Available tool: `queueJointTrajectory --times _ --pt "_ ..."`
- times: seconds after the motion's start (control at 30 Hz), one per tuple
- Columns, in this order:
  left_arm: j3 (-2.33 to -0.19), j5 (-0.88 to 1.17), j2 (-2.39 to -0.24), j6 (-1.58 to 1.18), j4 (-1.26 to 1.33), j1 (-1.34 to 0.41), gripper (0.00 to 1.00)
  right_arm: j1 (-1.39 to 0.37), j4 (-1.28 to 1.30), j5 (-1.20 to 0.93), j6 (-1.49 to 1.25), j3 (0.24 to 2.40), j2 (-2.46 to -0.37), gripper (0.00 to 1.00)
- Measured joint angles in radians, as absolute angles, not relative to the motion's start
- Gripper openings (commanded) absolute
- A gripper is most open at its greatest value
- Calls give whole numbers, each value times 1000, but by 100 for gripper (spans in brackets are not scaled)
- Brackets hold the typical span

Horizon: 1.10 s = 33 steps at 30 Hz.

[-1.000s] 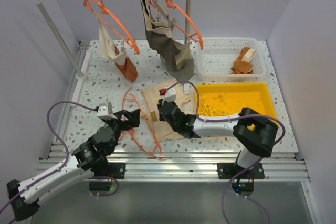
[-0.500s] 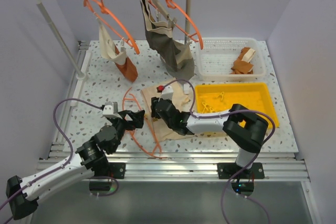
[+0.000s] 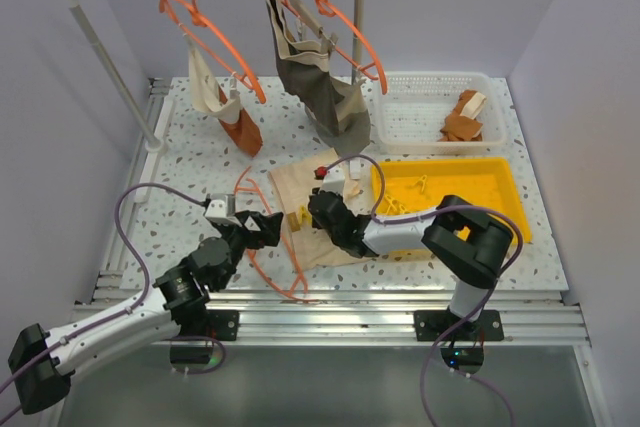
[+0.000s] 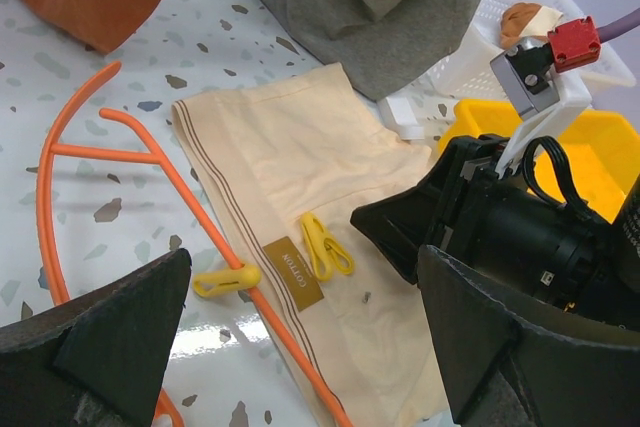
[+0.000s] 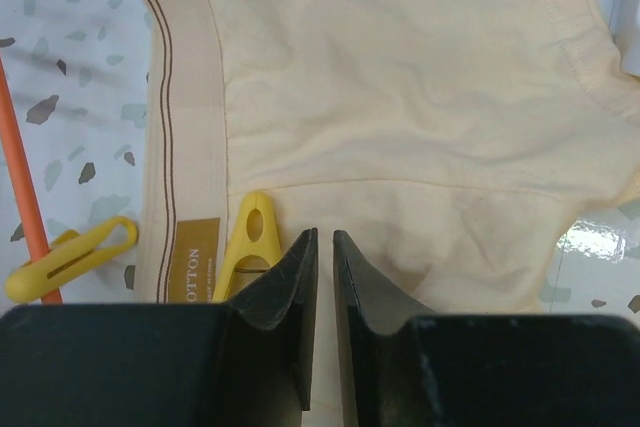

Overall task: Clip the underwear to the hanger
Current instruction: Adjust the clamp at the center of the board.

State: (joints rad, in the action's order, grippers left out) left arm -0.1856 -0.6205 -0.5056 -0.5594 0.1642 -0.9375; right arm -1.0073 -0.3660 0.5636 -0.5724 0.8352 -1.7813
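Two arms meet mid-table. Left gripper, fingers wide apart and empty, hovers over the thin orange plastic hanger, which lies flat with one yellow plastic peg touching its bar. Alongside lies the cream-beige soft cotton underwear, likely light and limp, best pinched at the firmer waistband. Right gripper, fingers nearly together on nothing, hangs over that cloth beside a second yellow peg
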Motion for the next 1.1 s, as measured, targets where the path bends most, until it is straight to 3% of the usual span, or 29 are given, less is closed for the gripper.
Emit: queueJointTrajectory --times 0.3,0.87,1.1 --pt "-181 -622 -478 -557 164 -937 98 -1013 -354 555 -558 835 -1835 13" --pt "-181 -637 -464 -560 159 -937 99 -1075 -361 471 -442 824 -1769 19" --pt "-181 -641 -459 -561 153 -937 99 -1072 -360 467 -322 828 -1718 47"
